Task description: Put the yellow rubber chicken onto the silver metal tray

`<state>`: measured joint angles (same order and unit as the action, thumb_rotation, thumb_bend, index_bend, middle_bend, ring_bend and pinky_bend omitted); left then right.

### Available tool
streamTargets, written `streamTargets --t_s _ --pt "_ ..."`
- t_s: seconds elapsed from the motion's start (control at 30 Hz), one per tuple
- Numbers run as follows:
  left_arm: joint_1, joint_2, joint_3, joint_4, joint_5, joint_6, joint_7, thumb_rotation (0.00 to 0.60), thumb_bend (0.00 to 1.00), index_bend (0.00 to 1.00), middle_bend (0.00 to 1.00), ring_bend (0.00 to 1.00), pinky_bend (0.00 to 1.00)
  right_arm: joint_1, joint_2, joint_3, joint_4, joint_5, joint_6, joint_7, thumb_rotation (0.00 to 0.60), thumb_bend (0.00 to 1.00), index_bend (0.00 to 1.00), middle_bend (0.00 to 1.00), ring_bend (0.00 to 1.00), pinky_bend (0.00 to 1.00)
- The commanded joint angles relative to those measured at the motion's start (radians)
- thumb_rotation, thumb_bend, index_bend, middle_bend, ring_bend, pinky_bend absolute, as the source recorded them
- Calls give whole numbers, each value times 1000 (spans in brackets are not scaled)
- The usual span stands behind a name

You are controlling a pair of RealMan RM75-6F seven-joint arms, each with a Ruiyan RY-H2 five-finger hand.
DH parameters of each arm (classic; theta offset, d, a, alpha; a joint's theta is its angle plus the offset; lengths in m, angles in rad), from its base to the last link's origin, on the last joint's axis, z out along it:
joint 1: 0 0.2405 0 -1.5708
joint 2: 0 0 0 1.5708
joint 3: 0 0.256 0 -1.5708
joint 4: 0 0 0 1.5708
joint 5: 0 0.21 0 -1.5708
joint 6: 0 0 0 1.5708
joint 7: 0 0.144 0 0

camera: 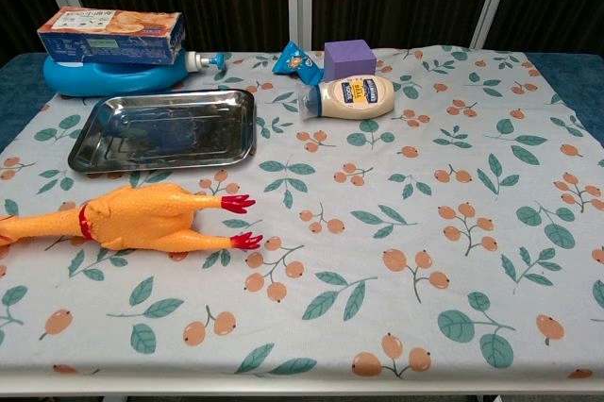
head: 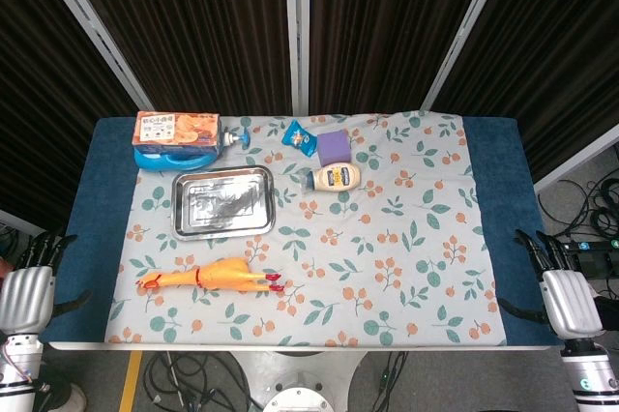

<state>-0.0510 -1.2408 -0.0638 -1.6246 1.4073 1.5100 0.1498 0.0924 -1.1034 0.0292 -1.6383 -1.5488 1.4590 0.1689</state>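
Hands first: our left hand (head: 26, 296) and right hand (head: 566, 296) sit off the table's near corners, fingers spread, holding nothing. Next up, the chicken (camera: 142, 218) lies on its side on the floral cloth (camera: 425, 232), red feet pointing right. Just behind it sits the tray (camera: 90, 124), bare. Farther back we've got a blue bottle (camera: 104, 74) with a box (camera: 111, 34) on top, a mayo bottle (camera: 351, 97), a purple block (camera: 350, 58) and a blue packet (camera: 294, 59).

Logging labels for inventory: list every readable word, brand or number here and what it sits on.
None reads clearly.
Orange cardboard box: printed characters, too blurred.
Cream squeeze bottle lying on its side: blue-and-yellow label, too small.
Blue snack packet: print illegible.
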Motion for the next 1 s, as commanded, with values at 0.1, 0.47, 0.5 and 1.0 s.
streamTargets --t_s 0.1,0.47,0.5,1.0 --pt "-13 0 10 -3 -15 -33 68 600 121 239 181 117 219 7 -3 3 -1 6 -13 -4 600 2 50 184 3 28" --pt "-27 7 13 -33 55 -15 28 600 121 239 181 117 219 -5 10 15 6 18 12 9 600 1 50 183 3 28" --pt "-33 10 13 -39 66 -19 19 600 120 239 181 117 219 -6 12 17 5 20 15 9 600 1 49 182 3 29" --pt "-238 -72 15 -93 114 -307 27 600 122 270 184 118 222 -5 26 20 8 31 0 34 600 1 50 180 3 30"
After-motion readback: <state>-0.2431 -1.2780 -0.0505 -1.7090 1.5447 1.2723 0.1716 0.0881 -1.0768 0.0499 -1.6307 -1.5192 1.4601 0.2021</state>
